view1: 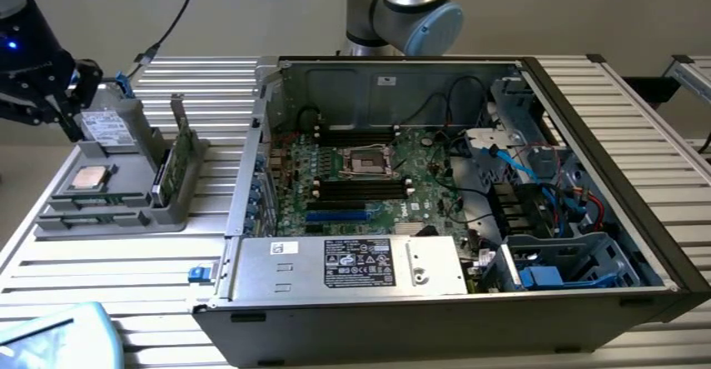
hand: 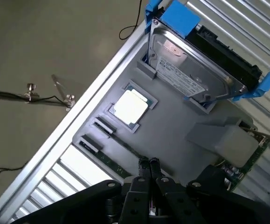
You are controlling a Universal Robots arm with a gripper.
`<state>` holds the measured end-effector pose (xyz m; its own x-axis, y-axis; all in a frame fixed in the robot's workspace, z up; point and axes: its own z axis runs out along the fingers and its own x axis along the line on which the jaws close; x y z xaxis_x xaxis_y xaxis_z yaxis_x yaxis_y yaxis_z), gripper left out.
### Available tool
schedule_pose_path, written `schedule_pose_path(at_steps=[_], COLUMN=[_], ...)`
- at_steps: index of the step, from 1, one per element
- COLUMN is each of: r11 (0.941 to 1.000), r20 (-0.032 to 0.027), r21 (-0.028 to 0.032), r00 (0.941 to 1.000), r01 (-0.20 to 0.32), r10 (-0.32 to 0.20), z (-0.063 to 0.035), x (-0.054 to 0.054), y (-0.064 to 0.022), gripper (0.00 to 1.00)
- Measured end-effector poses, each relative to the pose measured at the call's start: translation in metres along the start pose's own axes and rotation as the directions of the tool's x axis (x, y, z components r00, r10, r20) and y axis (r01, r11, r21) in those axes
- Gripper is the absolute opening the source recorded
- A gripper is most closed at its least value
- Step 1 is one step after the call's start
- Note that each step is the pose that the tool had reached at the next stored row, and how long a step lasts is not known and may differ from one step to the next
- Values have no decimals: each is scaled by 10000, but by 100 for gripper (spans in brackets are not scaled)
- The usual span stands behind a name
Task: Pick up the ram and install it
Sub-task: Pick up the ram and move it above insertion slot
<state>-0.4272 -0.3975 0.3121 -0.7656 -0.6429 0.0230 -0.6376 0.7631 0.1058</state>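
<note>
At the exterior view's left, the arm's gripper (view1: 65, 111) is hovering over the gray parts tray (view1: 111, 227) on the slatted table (view1: 111, 286). Its claw is pinching fully closed and carrying nothing; the wrist view shows the fingertips (hand: 148, 164) pressing together above a bare patch of tray (hand: 172, 126). Below them, the silver drive (view1: 106, 127) is standing in its cradle and the square processor (view1: 89, 177) is lying flat in its recess. Just in front, the ram (view1: 163, 173) is sitting on edge in the low holders along the front edge of the tray, untouched; the wrist view is catching its green edge (hand: 249, 156) off to one side of the claw. Farther right, the open computer case (view1: 389, 82) is exposing the motherboard (view1: 389, 177) and its black memory slots (view1: 355, 187), with the power supply (view1: 355, 265) in front. The work appears to be in the approach to the pickup. A grasp would likely call for the jaws to part and line up across the stick's thin faces.
</note>
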Motion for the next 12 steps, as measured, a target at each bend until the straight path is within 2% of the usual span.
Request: schedule_pose_path(at_steps=[2, 5, 7, 9, 10, 12], r11=[9993, 9958, 9921, 9883, 9871, 9858], r20=[-12, 3, 48, 90, 80, 50], r21=[-22, -88, -169, -293, -364, -450], r00=[9993, 9958, 9922, 9887, 9878, 9868], r01=[360, 911, 1243, 1496, 1559, 1619], r10=[-361, -911, -1243, -1494, -1557, -1619], z=[4, 10, 12, 13, 14, 15], x=[0, 0, 0, 0, 4, 26], y=[0, -2, -1, -1, 3, 21], gripper=[10, 10, 10, 10, 10, 10])
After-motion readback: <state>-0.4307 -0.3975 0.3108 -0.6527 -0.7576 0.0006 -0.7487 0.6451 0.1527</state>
